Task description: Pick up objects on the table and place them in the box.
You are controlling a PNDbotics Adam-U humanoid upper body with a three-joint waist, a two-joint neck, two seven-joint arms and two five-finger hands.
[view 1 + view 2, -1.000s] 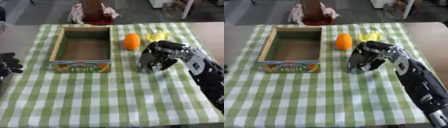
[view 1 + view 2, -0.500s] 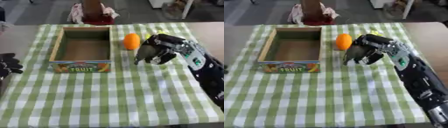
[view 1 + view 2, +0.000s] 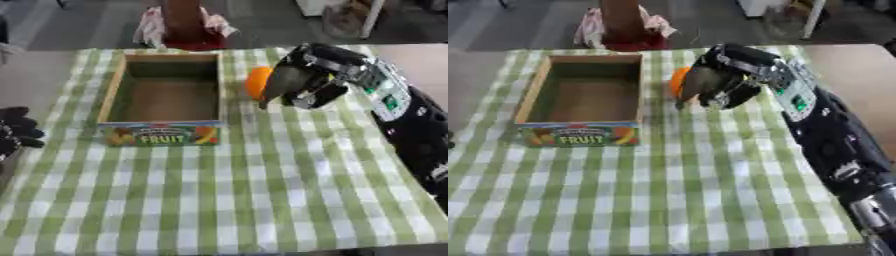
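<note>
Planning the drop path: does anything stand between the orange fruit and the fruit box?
Nothing visible does. The orange fruit sits just right of the box, with only the box's right wall between them. The right hand is already at the fruit.

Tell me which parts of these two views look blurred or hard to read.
Left eye view: the right hand is smeared, its fingers merging over the orange object; the box label reads only FRUIT. Right eye view: the same softness, and the lower forearm blurs.

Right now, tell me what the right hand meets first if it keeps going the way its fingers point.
Probably the orange fruit: the right hand points left toward it, beside the box.
</note>
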